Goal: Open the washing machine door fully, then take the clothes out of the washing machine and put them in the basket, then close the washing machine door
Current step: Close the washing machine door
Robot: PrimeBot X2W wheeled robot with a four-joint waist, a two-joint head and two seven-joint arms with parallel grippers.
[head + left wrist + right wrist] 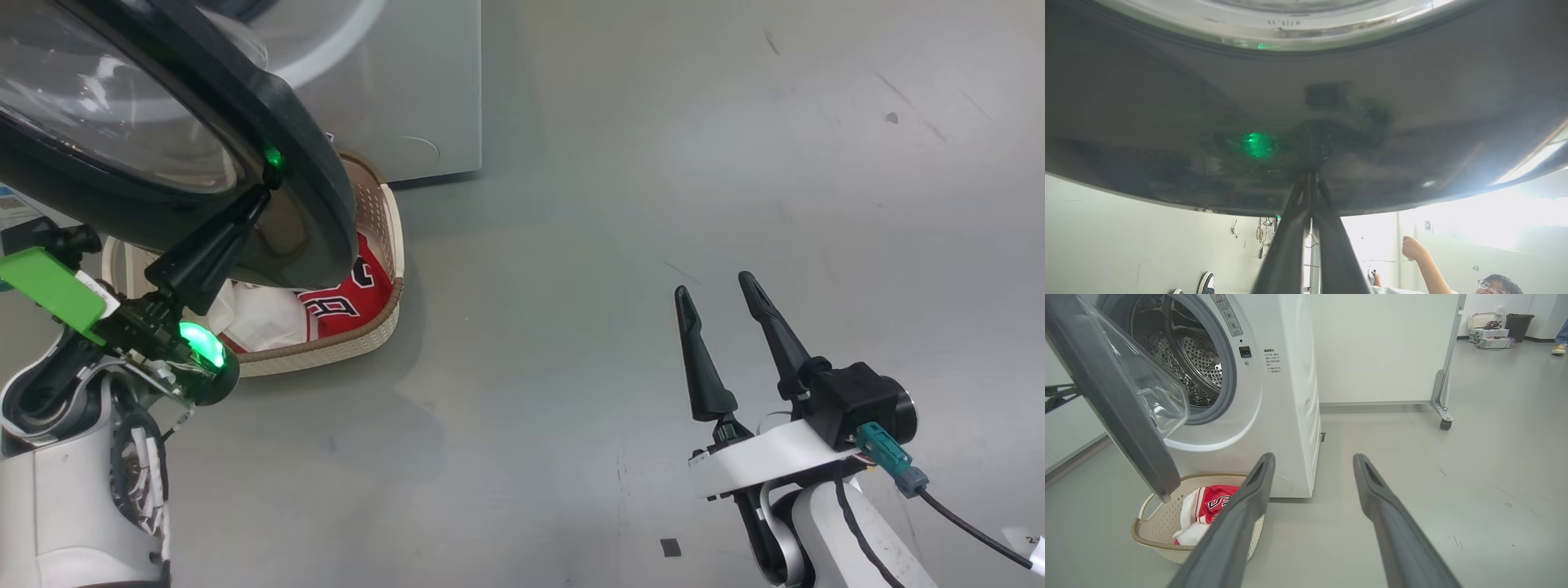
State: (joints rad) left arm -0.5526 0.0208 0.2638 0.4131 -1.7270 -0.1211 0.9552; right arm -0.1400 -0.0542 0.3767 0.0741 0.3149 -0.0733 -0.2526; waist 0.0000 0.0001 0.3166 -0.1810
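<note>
Washing machine door [302,147] stands half open, glass bowl facing the drum [1200,355], lower rim hanging right over the basket [392,310]. Left hand [260,196], fingers pressed together and holding nothing, has its tips against the door's black rim. Clothes [351,294] lie in the basket, which sits on the floor [653,163] just before the washing machine [408,98]. Right hand [714,287], spread wide and empty, hovers well apart.

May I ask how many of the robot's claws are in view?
2. The left claw is shut, its tip against the black rim of the washing machine door, above the basket. The right claw is open over the floor, holding nothing. Neither is hidden.
</note>
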